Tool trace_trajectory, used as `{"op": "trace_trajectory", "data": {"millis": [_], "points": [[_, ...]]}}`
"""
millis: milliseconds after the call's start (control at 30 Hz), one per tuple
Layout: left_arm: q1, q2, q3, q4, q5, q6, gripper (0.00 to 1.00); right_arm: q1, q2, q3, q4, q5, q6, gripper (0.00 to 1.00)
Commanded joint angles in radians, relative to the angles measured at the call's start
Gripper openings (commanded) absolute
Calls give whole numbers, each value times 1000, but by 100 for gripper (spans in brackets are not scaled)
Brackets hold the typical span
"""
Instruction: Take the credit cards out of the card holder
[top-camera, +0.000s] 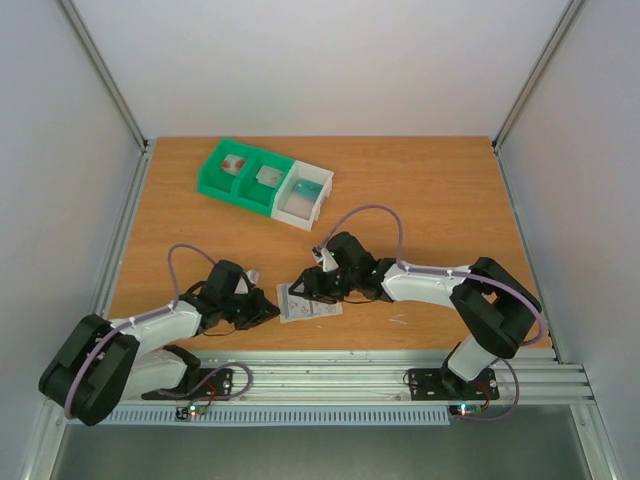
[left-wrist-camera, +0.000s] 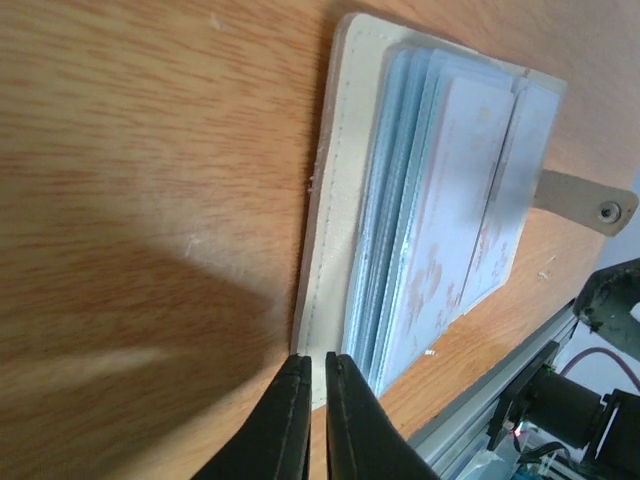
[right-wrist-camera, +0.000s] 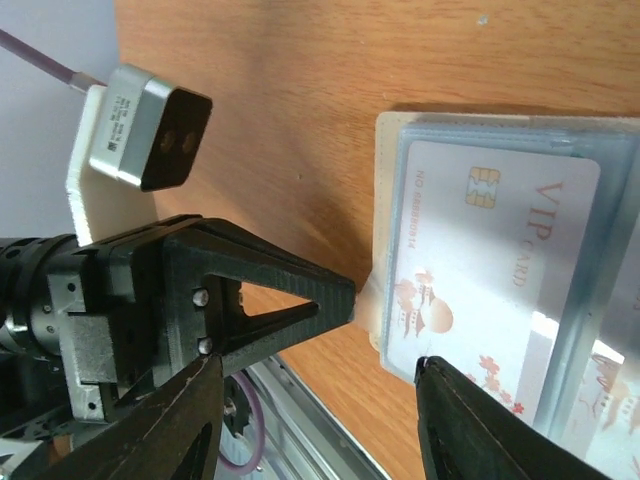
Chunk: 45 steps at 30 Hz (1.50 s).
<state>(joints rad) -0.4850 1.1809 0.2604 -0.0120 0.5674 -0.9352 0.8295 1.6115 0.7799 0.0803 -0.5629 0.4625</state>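
The card holder (top-camera: 312, 305) lies open on the table near its front edge, a cream cover (left-wrist-camera: 338, 180) with pale blue translucent sleeves and a snap tab (left-wrist-camera: 585, 200). A white credit card (right-wrist-camera: 480, 250) with red marks and a gold chip sits inside the top sleeve, and it also shows in the left wrist view (left-wrist-camera: 445, 230). My left gripper (left-wrist-camera: 316, 362) is shut on the cream cover's edge at the holder's left corner. My right gripper (right-wrist-camera: 320, 365) stands open over the same end. One of its fingertips (right-wrist-camera: 430, 372) hovers above the sleeve's near corner.
A green-and-white compartment tray (top-camera: 265, 182) with small items stands at the back left. The aluminium rail (top-camera: 400, 375) runs along the table's front edge just beyond the holder. The left arm's finger (right-wrist-camera: 290, 285) and its camera block (right-wrist-camera: 140, 125) sit close beside my right gripper.
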Motion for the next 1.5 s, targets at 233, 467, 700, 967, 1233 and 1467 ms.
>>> {"op": "trace_trajectory", "data": {"millis": [233, 467, 700, 967, 1233, 1467], "points": [[-6, -195, 120, -277, -97, 55, 28, -8, -89, 57, -397, 256, -221, 36], [-6, -217, 152, -241, -80, 46, 47, -39, -94, 84, -481, 343, -278, 38], [-6, -100, 153, -106, -11, 61, 49, -92, -54, 47, -382, 267, -233, 48], [-6, 3, 165, -3, 17, 60, 48, -107, -2, 17, -340, 242, -232, 38], [-6, 66, 170, -10, -25, 109, 41, -107, 31, -25, -291, 215, -226, 39], [-6, 142, 156, -14, -59, 152, 34, -111, 56, -57, -230, 179, -195, 41]]}}
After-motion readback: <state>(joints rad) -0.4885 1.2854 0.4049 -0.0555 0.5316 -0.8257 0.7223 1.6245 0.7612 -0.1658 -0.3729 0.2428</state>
